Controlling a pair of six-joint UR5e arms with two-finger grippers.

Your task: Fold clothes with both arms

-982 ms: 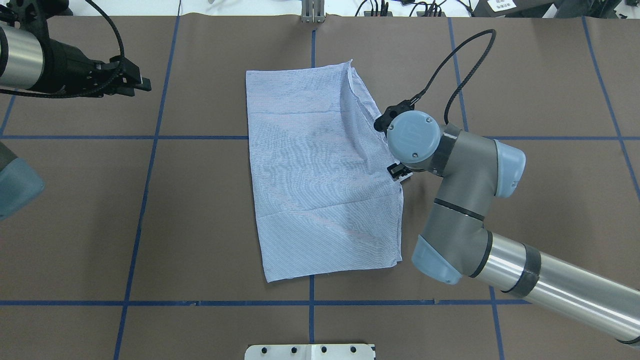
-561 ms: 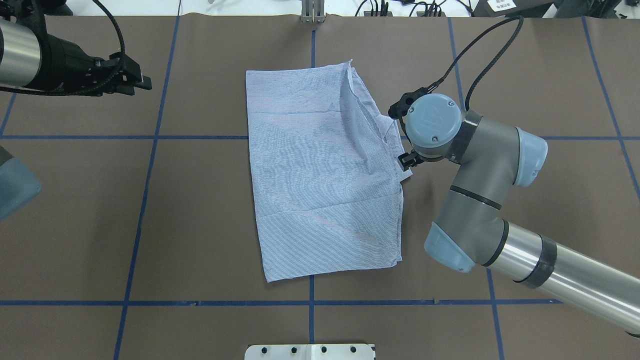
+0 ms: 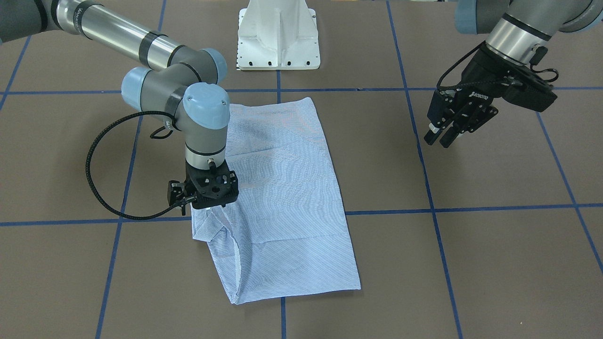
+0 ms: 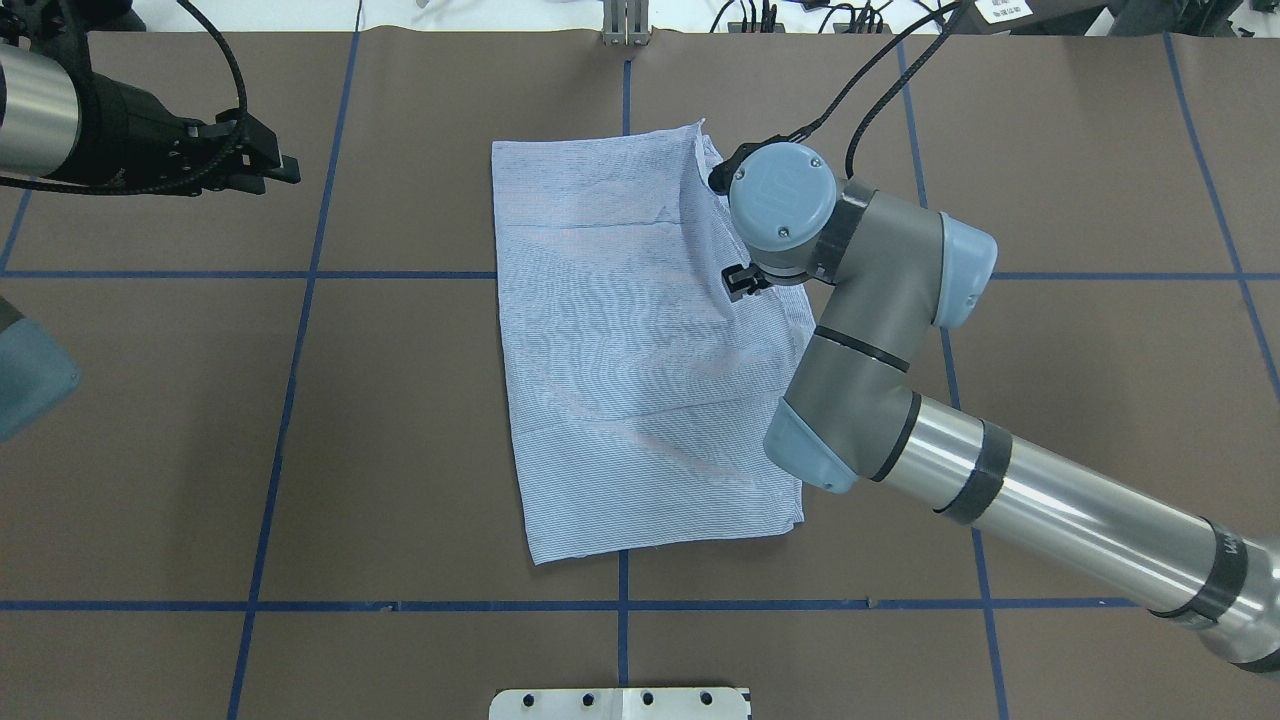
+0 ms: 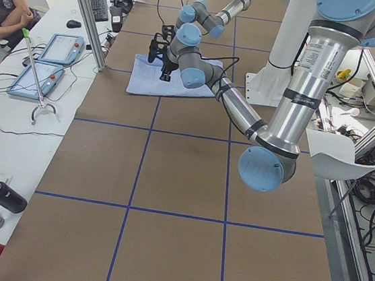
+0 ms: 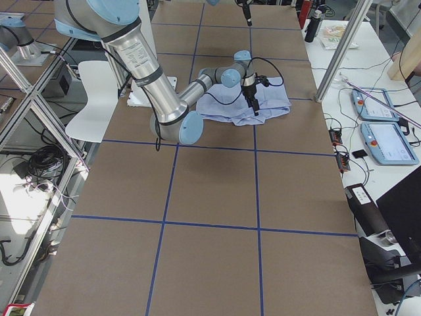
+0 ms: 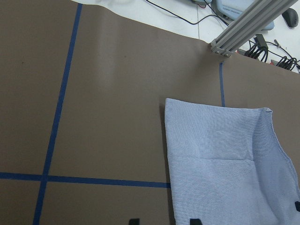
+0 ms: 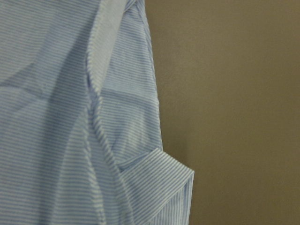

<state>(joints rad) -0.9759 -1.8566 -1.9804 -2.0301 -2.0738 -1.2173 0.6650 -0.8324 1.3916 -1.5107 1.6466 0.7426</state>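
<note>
The right gripper [image 3: 209, 197], its grip impossible to tell, hung over the shirt [image 3: 287, 188] edge, whose loose flap just below it risked bunching if dragged.

Seeing shirt [image 4: 620, 380] lying in middle of table [image 4: 400, 450], just forward of pedestal base [image 3: 278, 37]. Finding right gripper [image 3: 209, 200] hanging over shirt's right edge, toward its far end. Finding left gripper [image 3: 439, 138] hovering above table, well apart to shirt's left, level with its far edge.
</note>
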